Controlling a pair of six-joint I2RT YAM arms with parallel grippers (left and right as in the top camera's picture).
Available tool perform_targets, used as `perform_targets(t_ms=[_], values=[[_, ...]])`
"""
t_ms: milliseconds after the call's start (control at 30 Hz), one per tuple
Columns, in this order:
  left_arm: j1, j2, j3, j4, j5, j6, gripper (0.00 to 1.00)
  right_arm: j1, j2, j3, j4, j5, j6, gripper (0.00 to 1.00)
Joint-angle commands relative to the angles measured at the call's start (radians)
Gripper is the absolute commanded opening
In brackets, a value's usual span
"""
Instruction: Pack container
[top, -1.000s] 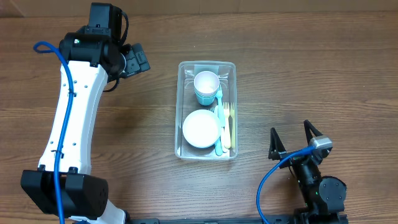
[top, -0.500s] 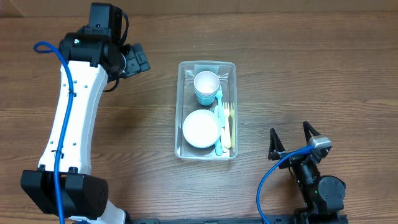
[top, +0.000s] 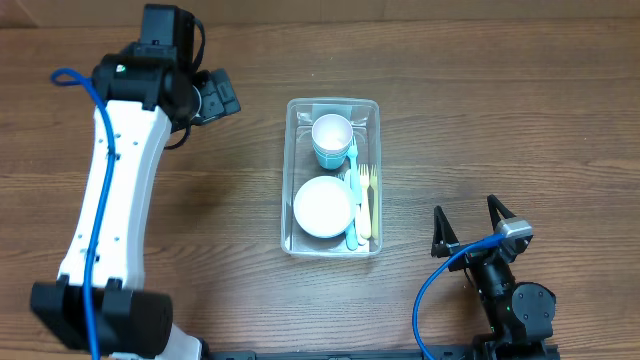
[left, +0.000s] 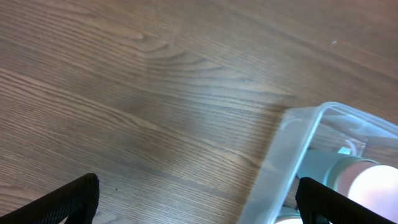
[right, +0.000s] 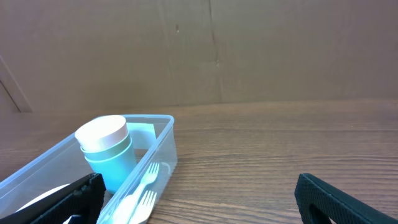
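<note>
So the container (top: 286, 180) is sitting pretty much in the middle of the wooden table (top: 520, 110), long side running away from the robot. It's already got stuff in it: a stack of cups (top: 332, 140) at the far end (teal outside, pale on top), a round bowl (top: 322, 207) that looks white from above at the near end, and a few plastic forks (top: 368, 205) in teal and yellow lying lengthwise along the right wall. The left gripper (left: 202, 202) is up at the far left, off to the side of the tub and not touching it. On its wrist cam the two fingers (left: 78, 199) are way out at the frame edges, so the jaws are spread wide with nothing between them, just bare wood and one rounded corner of the tub poking in on the right. The right gripper (top: 470, 225) is down at the near right, well apart from the tub, also spread wide and holding nothing, and its camera looks across the table at the tub's end with the cups and fork tines showing through the clear wall.
</note>
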Motion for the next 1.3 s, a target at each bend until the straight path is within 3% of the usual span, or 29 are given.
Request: perform_targets(t_ms=[0,167,267,400,500,633,767,933,1067,1267], values=[[0.001,-0.213,0.017,0.002,-0.002,0.018,1.00,-0.003,-0.012,-0.011,0.003,0.003,0.005,1.00],[0.002,-0.555,0.017,0.002,-0.006,0.019,1.00,-0.003,-0.012,-0.011,0.003,0.003,0.005,1.00],[0.002,-0.745,0.017,-0.010,-0.110,0.023,1.00,-0.003,-0.012,-0.011,0.003,0.003,0.005,1.00],[0.002,-0.988,0.000,-0.129,-0.169,0.023,1.00,-0.003,-0.012,-0.011,0.003,0.003,0.005,1.00],[0.005,-1.159,-0.082,-0.201,-0.171,0.022,1.00,-0.003,-0.012,-0.011,0.003,0.003,0.005,1.00],[0.014,-1.339,-0.312,-0.159,-0.199,0.018,1.00,-0.003,-0.012,-0.011,0.003,0.003,0.005,1.00],[0.043,-1.484,-0.636,0.065,-0.188,0.018,1.00,-0.003,-0.012,-0.011,0.003,0.003,0.005,1.00],[0.078,-1.580,-1.102,0.572,-0.072,0.019,1.00,-0.003,-0.012,-0.011,0.003,0.003,0.005,1.00],[0.084,-1.581,-1.371,0.923,0.023,0.019,1.00,-0.003,-0.012,-0.011,0.003,0.003,0.005,1.00],[0.084,-1.614,-1.600,1.136,0.059,0.072,1.00,-0.003,-0.012,-0.011,0.003,0.003,0.005,1.00]])
